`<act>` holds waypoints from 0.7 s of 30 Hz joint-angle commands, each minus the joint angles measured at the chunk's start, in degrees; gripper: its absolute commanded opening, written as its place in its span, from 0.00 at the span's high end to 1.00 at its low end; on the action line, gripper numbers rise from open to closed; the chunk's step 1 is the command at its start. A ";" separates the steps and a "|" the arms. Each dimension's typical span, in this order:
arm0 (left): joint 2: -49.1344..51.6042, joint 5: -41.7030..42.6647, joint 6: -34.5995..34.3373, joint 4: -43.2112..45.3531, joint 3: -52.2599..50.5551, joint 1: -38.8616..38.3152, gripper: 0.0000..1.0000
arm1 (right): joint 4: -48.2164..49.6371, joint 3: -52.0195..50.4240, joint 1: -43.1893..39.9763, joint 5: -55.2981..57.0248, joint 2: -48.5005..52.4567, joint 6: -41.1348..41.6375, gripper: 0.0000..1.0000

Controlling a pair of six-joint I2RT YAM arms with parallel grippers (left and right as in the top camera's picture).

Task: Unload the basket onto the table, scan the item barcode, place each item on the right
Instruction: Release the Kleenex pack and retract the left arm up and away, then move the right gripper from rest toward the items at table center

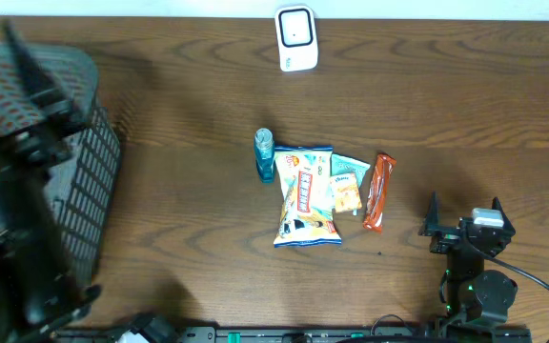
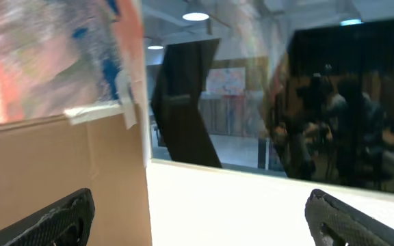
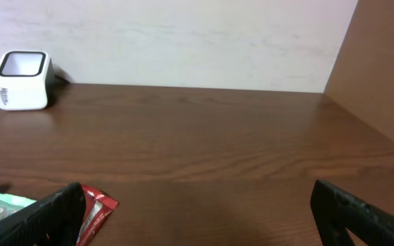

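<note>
At the far left a grey plastic basket [image 1: 103,181] stands on the brown table [image 1: 189,238]. The left arm [image 1: 8,219] is a big blurry shape over it. In the left wrist view the left gripper [image 2: 198,208] has its two fingers far apart, with nothing between them. It looks at a cardboard wall [image 2: 53,184] and a dark window [image 2: 347,89], not at the table.

In the middle of the table four things lie in a row, close together. First comes a small blue bottle [image 1: 264,155]. Just beside it lies a big snack bag [image 1: 305,195]. Far behind the bag, at the back edge, sits the white scanner [image 1: 295,38], well apart from the row. Next comes a small green packet [image 1: 348,184], touching the bag. Then comes a long red bar [image 1: 377,192]. No gripper touches any of them.

At the right, near the front edge, is the right gripper [image 1: 465,211]. Its fingers are wide apart too and hold nothing. It is near the red bar but not touching it
</note>
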 commanded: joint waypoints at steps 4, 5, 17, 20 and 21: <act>-5.60 8.17 -13.16 -10.54 -0.28 4.31 0.02 | -0.20 -0.07 -0.20 -0.26 -0.31 0.70 0.01; -6.56 10.10 -15.23 -12.63 -0.28 5.27 0.02 | -0.20 -0.07 -0.20 -0.26 -0.28 0.70 0.01; -20.96 44.24 -33.53 -25.73 -3.06 19.71 0.02 | -0.20 -0.07 -0.20 -0.26 -0.31 0.70 0.01; -26.16 49.53 -36.26 -24.46 -6.51 23.87 0.02 | -0.20 -0.07 -0.20 -0.26 -0.31 0.70 0.01; -27.76 50.29 -36.74 -23.93 -7.63 25.20 0.02 | -0.20 -0.07 -0.20 -0.26 -0.31 0.70 0.01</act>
